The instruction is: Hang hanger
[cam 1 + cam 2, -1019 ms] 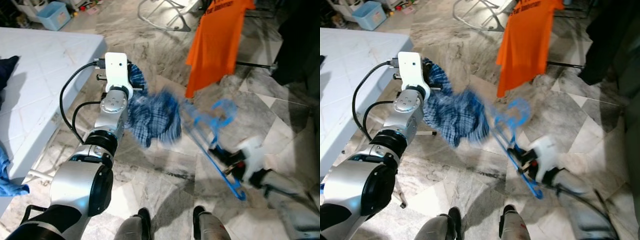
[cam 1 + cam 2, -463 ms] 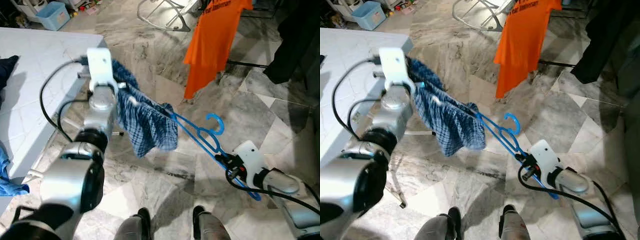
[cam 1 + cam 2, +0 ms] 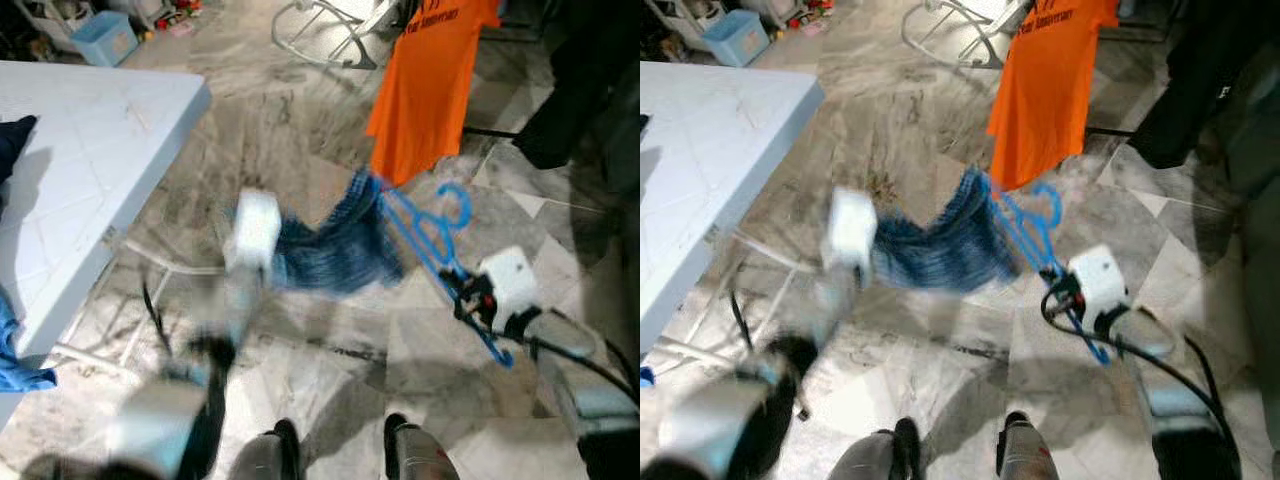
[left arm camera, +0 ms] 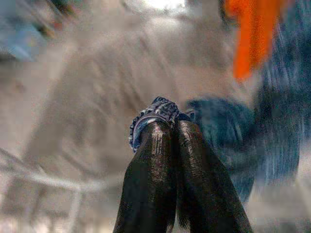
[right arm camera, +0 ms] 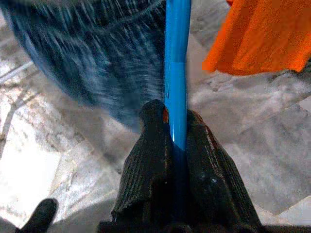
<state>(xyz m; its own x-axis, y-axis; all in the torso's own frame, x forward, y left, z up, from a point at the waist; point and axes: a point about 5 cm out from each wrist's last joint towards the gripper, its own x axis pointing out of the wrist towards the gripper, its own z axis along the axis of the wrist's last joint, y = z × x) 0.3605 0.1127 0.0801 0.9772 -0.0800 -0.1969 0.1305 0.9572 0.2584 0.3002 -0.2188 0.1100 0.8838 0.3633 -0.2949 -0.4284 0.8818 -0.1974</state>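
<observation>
While the head views are blurred, the right gripper [image 5: 175,127] is seen clamped on the blue hanger [image 3: 430,235], which is held low over the marble floor [image 3: 330,110], just below an orange shirt [image 3: 425,85]. A blue checked cloth [image 3: 340,245] drapes from the hanger across to the left gripper [image 4: 167,128], whose fingers pinch together on what looks like the cloth's edge. A white table [image 3: 70,160] stands to the left.

blue hanger [image 3: 430,225], plaid cloth [image 3: 340,245], right tool [image 3: 468,300]
</observation>
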